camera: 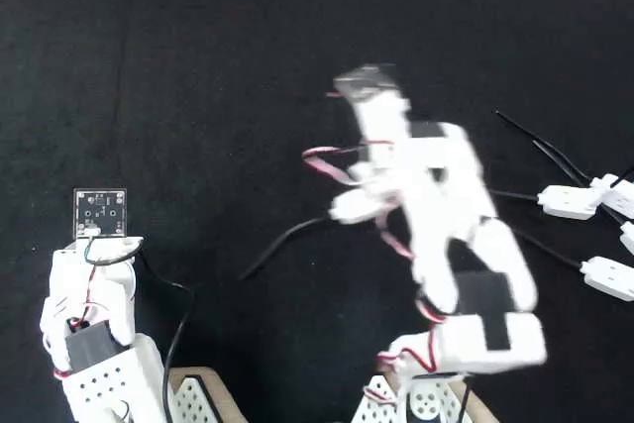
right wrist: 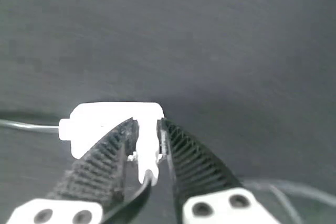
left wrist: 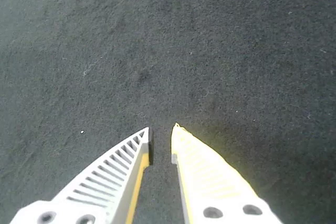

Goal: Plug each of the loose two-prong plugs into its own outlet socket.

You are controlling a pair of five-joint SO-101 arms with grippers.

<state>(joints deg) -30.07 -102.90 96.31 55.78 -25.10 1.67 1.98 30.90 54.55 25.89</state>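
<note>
Plug [right wrist: 147, 140] (one, white) pinched between right jaws, left jaws slightly parted, four white connectors [camera: 570, 202] near right arm

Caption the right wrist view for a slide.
Right gripper shut on a white plug, meeting a white outlet socket.

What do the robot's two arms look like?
Both arms are white and blocky with black motor blocks. The right arm trails red-and-white wires; the left arm has a black cable. The left end effector has pointed fingers, one white and slatted, one yellow. The right end effector has black ridged fingers.
</note>
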